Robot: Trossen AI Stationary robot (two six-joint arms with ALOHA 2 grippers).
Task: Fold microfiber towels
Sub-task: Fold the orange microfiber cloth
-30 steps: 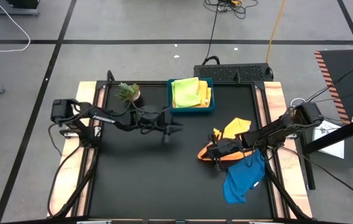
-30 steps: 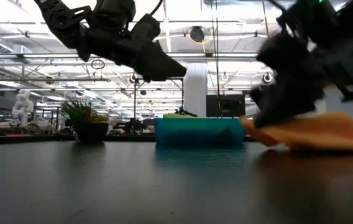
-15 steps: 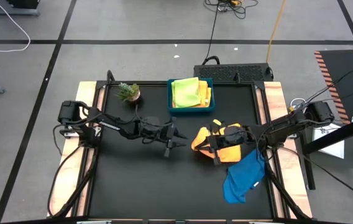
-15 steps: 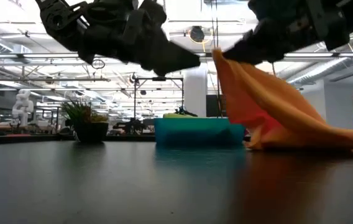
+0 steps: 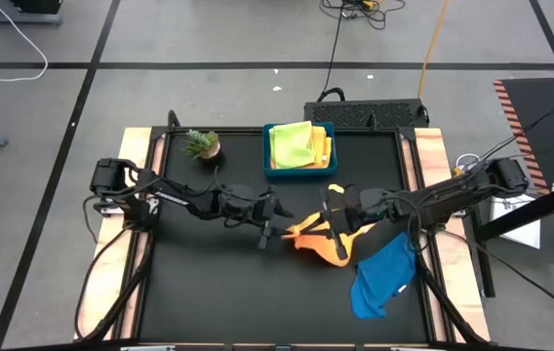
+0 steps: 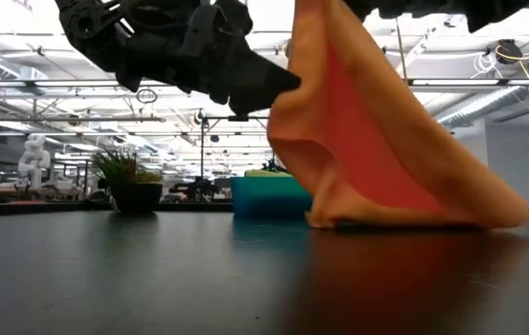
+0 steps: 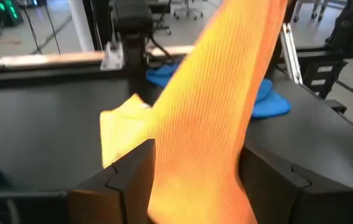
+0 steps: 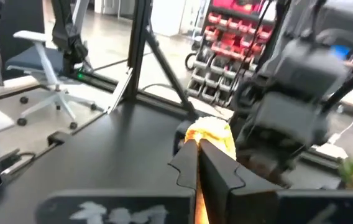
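My right pincer [image 5: 328,222], pinching the orange towel [image 5: 312,239], has lifted it toward my left pincer [image 5: 275,226], whose fingers, now spread, flank it for handover.

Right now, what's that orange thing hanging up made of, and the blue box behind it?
The orange towel looks like soft cloth: it droops in folds, and the left wrist view shows fine woven ribs. The blue tray looks like hard, smooth plastic with straight walls, though that's a guess.

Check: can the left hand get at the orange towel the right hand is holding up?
Probably yes. The left hand stands open with the hanging orange towel between its fingers; the right hand, shut on it, holds it higher up.
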